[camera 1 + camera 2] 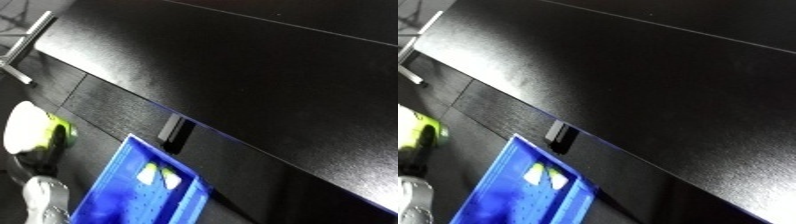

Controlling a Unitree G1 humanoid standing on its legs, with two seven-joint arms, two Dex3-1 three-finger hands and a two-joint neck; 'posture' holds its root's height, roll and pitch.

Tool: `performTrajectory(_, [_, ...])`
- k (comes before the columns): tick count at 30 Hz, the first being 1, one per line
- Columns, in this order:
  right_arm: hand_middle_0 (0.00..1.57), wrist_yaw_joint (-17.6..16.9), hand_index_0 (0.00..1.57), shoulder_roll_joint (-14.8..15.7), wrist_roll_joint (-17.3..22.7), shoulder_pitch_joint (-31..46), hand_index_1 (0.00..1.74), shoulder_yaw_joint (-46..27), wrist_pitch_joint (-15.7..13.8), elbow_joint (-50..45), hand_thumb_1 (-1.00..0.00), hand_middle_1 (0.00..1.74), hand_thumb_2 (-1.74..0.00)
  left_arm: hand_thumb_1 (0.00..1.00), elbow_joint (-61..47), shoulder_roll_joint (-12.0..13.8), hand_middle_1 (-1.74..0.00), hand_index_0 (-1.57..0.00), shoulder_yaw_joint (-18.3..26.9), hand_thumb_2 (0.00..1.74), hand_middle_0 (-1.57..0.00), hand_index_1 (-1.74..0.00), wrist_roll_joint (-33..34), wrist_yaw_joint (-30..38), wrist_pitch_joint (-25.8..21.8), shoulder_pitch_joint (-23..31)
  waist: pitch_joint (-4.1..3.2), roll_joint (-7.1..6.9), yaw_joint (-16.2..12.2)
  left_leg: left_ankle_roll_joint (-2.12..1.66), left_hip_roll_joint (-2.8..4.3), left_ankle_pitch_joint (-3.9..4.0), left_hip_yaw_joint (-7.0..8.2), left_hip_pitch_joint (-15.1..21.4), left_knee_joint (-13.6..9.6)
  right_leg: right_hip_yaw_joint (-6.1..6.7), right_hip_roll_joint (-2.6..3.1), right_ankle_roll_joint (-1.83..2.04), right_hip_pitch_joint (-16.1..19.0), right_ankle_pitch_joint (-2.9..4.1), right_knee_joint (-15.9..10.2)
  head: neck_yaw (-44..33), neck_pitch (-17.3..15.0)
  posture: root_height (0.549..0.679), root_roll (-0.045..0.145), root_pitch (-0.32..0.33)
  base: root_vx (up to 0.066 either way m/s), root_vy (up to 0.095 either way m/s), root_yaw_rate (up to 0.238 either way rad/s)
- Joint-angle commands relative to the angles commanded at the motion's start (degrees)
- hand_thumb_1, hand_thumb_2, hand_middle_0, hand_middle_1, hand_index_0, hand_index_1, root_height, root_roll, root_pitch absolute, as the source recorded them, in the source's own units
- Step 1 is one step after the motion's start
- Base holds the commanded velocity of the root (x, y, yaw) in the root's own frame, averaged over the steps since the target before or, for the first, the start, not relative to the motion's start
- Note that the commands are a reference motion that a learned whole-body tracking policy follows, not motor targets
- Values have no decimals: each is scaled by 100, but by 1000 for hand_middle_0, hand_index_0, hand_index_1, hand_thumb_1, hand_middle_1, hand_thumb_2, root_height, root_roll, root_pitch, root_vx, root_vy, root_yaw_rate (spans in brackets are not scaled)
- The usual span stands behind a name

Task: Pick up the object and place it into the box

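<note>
The dark table (266,75) fills the tilted view. At the left, my left hand (40,152) curls round one white-and-yellow object (31,127), partly cut off; my right hand is unseen. One blue bin (133,195) sits lower left, cropped, its yellowish contents blurred.

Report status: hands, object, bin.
Left hand curled round white and yellow object, beside blue bin. Right hand out of view. Yellow items already in bin. Nothing blocking.

The dark table (266,75) runs slantwise across both views. Beside its lower edge sits a blue bin (115,190) with pale objects (158,176) inside.
</note>
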Motion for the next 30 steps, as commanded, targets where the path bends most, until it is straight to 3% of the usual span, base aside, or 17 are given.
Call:
performTrajectory(5, [0, 34, 0, -10, -291, -50, 0, 97, 11, 48, 0, 0, 0, 900, 983, -61, -1566, -1413, 111, 1566, -1413, -1566, -408, -379, 426, -79, 6, -94, -85, 21, 4, 47, -2, -87, 5, 44, 65, -27, -55, -50, 47, -735, 37, 630, 57, -64, -6, 55, -11])
performTrajectory(9, [0, 134, 0, -19, -385, -22, 0, 179, -31, 52, 0, 0, 0, 900, 1708, 159, -1566, -1413, 157, 1566, -1413, -1566, -572, -779, 764, -238, 15, -213, -153, 2, 74, 108, 13, -154, -51, 62, 118, -28, -106, -69, 45, -883, 134, 629, 51, -57, -26, 27, 4])
performTrajectory(14, [0, 315, 0, -32, -387, 22, 0, 223, -104, 135, 0, 0, 0, 650, 2323, 440, -1131, -1020, 128, 1131, -1020, -1131, -658, -1187, 1086, -484, 15, -344, -205, -34, 165, 151, 37, -184, -136, 49, 160, -14, -114, -64, -30, -953, 192, 630, 45, -49, -21, 8, 17])
performTrajectory(20, [0, 432, 0, -27, -419, 14, 0, 277, -149, 194, 0, 0, 0, 350, 2690, 614, -609, -549, 14, 609, -549, -609, -442, -1396, 1152, -742, 15, -472, -240, -66, 233, 175, 57, -206, -211, 34, 215, -10, -98, -47, -123, -934, 88, 631, 39, -42, -7, -1, 17])
performTrajectory(27, [0, 456, 0, 33, -389, 27, 0, 331, -173, 173, 0, 0, 0, 0, 2901, 711, 0, 0, -157, 0, 0, 0, -84, -1525, 1221, -921, 15, -583, -227, -85, 265, 178, 59, -180, -287, 9, 239, -3, -55, -21, -216, -752, 4, 633, 34, -39, 9, -17, 19])
performTrajectory(30, [0, 451, 0, 50, -354, 32, 0, 347, -168, 161, 0, 0, 0, 0, 2960, 704, 0, 0, -232, 0, 0, 0, 93, -1572, 1269, -940, 15, -610, -208, -89, 257, 174, 54, -154, -320, -6, 241, -2, -17, -8, -270, -626, -71, 633, 34, -38, 17, -20, 15])
